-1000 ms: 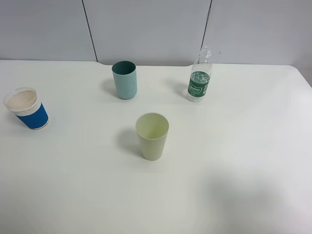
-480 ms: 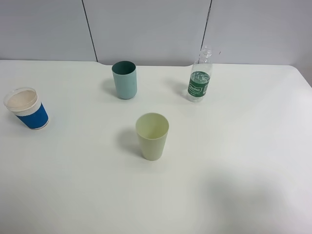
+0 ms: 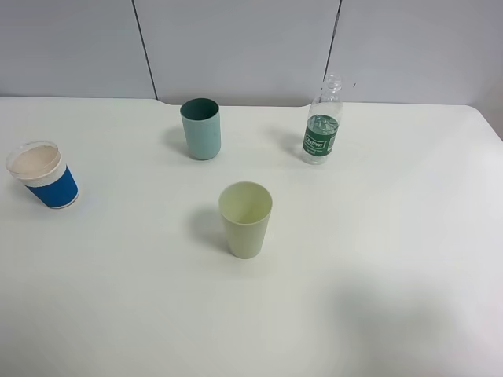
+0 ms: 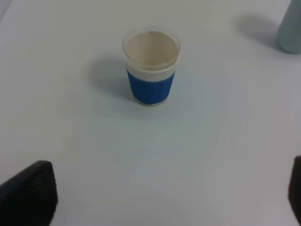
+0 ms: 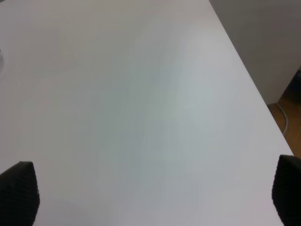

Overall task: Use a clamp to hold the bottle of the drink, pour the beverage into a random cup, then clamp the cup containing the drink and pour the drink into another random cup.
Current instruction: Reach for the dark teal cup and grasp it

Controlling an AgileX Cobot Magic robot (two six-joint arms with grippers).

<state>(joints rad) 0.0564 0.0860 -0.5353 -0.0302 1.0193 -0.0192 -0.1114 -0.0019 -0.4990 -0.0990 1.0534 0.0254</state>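
The clear bottle (image 3: pixel 322 122) with a green label stands uncapped at the back right of the white table (image 3: pixel 377 259). The teal cup (image 3: pixel 201 128) stands at the back centre. At the far left stands the blue-sleeved white cup (image 3: pixel 43 175); it also shows in the left wrist view as the blue-sleeved cup (image 4: pixel 151 67), ahead of my left gripper (image 4: pixel 169 193), whose fingers stand wide apart with nothing between them. My right gripper (image 5: pixel 153 190) is open over bare table near its right edge. Neither clamp shows in the high view.
A pale yellow-green tumbler (image 3: pixel 245 219) stands in the middle of the table. A grey panelled wall (image 3: pixel 236 47) runs behind the table. The table's right edge (image 5: pixel 254 94) drops off beside my right gripper, with floor beyond.
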